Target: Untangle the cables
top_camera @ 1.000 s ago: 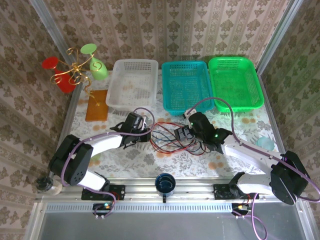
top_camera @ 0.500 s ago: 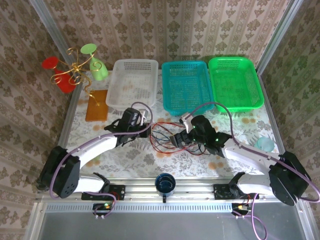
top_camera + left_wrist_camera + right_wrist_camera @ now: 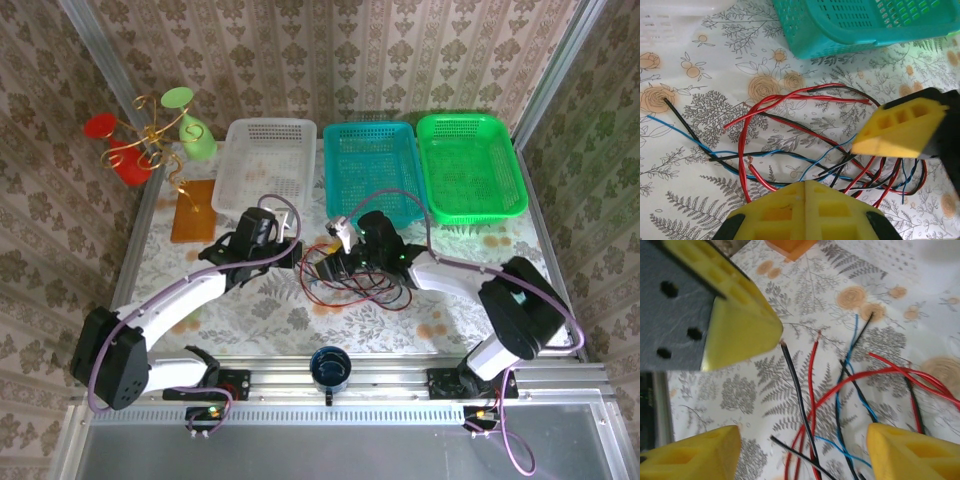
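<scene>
Right arm (image 3: 445,272) swung left over cables (image 3: 360,290) | tangle runs left-right

Cables (image 3: 352,282) lay heaped on table (image 3: 270,312) centre, before middle basket (image 3: 372,170). Three baskets stood in row at back, side by side: left basket (image 3: 265,165), middle basket, right basket (image 3: 470,165). Left gripper (image 3: 290,254) sat just left of heap. Right gripper (image 3: 336,264) was over heap's left part, facing left gripper, near it. Stand (image 3: 150,135) stood at far left on slab (image 3: 193,210), left of left basket. Cup (image 3: 329,368) sat at near rail, before heap.
</scene>
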Controlling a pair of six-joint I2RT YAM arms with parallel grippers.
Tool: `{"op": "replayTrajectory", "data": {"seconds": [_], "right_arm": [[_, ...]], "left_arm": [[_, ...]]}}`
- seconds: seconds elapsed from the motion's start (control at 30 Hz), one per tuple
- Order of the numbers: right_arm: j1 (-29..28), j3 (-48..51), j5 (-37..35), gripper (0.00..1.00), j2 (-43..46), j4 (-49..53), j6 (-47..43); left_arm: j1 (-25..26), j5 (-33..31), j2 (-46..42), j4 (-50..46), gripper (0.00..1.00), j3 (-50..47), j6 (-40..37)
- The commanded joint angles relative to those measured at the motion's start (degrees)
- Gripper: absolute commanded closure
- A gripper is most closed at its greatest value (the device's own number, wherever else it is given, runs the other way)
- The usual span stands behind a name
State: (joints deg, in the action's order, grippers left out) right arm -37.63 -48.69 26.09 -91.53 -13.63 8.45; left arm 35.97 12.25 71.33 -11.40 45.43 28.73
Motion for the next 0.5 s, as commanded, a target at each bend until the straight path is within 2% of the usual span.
{"op": "replayTrajectory", "data": {"seconds": [0.0, 0.37, 0.47], "right_arm": [[0.2, -4.8, 5.0, 0.36, -4.1, -1.5, 0.9], [0.1, -9.7, 6.3, 0.54, -10.1, -0.2, 0.3], [0.1, -9.9, 6.0, 0.64, -10.8, -0.2, -0.5]], "left_arm": [[-0.2, 1.0, -1.5, -1.5, 1.00, 2.0, -0.5], [-0.5, 1.5, -1.2, -1.5, 1.00, 3.3, -0.7], [-0.5, 1.9, -0.9, -1.9, 1.00, 3.8, -0.8]]}}
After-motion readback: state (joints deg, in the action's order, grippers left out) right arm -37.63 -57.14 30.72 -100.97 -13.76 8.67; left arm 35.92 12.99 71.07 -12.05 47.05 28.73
